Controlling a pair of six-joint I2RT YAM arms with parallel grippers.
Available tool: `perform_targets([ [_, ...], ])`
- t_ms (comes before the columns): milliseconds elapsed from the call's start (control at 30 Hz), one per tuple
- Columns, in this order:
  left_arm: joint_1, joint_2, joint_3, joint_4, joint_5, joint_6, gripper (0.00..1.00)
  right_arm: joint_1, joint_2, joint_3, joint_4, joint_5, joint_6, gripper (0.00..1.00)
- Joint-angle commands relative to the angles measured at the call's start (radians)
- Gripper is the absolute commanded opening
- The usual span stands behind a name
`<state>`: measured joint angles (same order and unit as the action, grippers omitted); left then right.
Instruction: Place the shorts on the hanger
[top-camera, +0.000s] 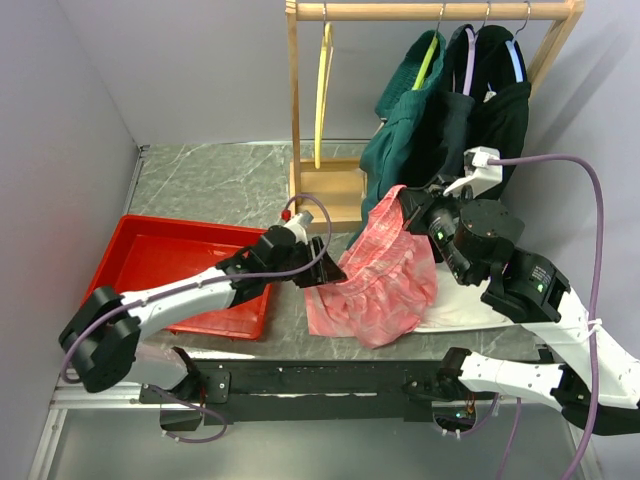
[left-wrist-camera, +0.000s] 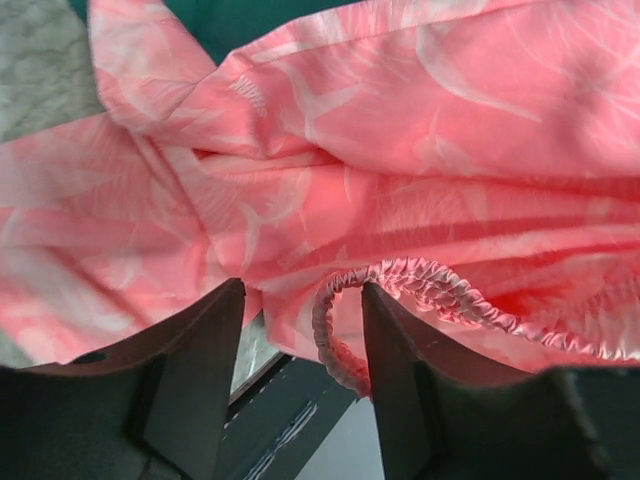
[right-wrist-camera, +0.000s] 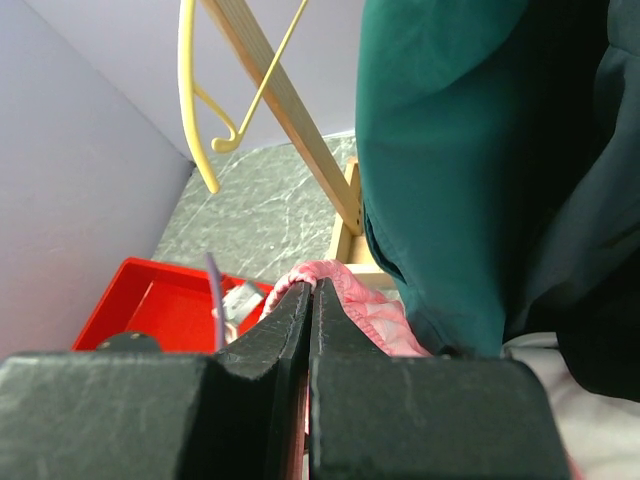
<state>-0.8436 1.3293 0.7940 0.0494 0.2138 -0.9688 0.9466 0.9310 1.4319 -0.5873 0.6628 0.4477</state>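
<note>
R gripper clamped on far corner of salmon-pink fabric shorts, held raised; L gripper jaws apart, astride gathered waistband, near-left side.

1. Top view: even, diffuse overhead light. The grey marbled tabletop is bright, with no glare.
2. Soft shadow lies under the near edge of the salmon-pink fabric shorts. The dark green hanging garments lose fold detail.
3. Left wrist view: pink cloth well lit and sharp. The left gripper's black fingers are dark and soft-edged.
4. Right wrist view: the right gripper's black fingers are sharp. The thin yellow plastic hanger and red plastic tray are crisp.
</note>
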Motion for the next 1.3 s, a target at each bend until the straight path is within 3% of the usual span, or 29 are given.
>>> perform_targets([
  [0,-0.023,0.048,0.048,0.133,0.051,-0.036,0.54,0.006,-0.014,0.015,0.02,0.02,-0.004,0.0],
  [100,-0.052,0.068,0.057,0.139,0.047,-0.047,0.43,0.004,-0.015,0.019,0.006,0.038,-0.007,0.0],
  [133,-0.055,0.062,0.06,0.126,0.038,-0.047,0.27,0.004,-0.014,0.027,-0.005,0.043,-0.012,0.0],
  [200,-0.055,0.007,0.085,0.072,-0.037,-0.027,0.12,0.004,-0.015,0.047,-0.017,0.072,-0.02,0.0],
  [233,-0.055,-0.022,0.102,-0.03,-0.097,-0.015,0.01,0.004,-0.017,0.054,-0.028,0.086,-0.024,0.0],
  [333,-0.055,-0.143,0.218,-0.275,-0.329,0.033,0.01,0.0,-0.026,0.087,-0.051,0.142,-0.043,0.0],
  [400,-0.055,-0.215,0.325,-0.357,-0.454,0.076,0.01,-0.009,-0.037,0.114,-0.065,0.184,-0.052,0.0],
  [567,-0.055,-0.226,0.661,-0.623,-0.547,0.194,0.01,-0.023,-0.057,0.192,-0.077,0.219,-0.078,0.0],
  [767,-0.055,-0.134,1.037,-0.781,-0.57,0.263,0.01,-0.023,0.009,0.442,-0.121,0.241,-0.13,0.0],
  [867,-0.055,-0.102,1.129,-0.858,-0.628,0.245,0.01,-0.023,0.006,0.481,-0.102,0.25,-0.155,0.0],
  [967,-0.057,-0.117,1.076,-0.881,-0.678,0.208,0.01,-0.022,-0.012,0.418,-0.108,0.241,-0.121,0.0],
  [1100,-0.042,-0.171,0.88,-0.861,-0.72,0.133,0.01,-0.025,-0.087,0.131,-0.112,0.189,0.005,0.0],
  [1267,0.007,-0.254,0.458,-0.684,-0.643,0.033,0.01,-0.026,-0.207,-0.261,-0.062,0.097,0.199,0.0],
])
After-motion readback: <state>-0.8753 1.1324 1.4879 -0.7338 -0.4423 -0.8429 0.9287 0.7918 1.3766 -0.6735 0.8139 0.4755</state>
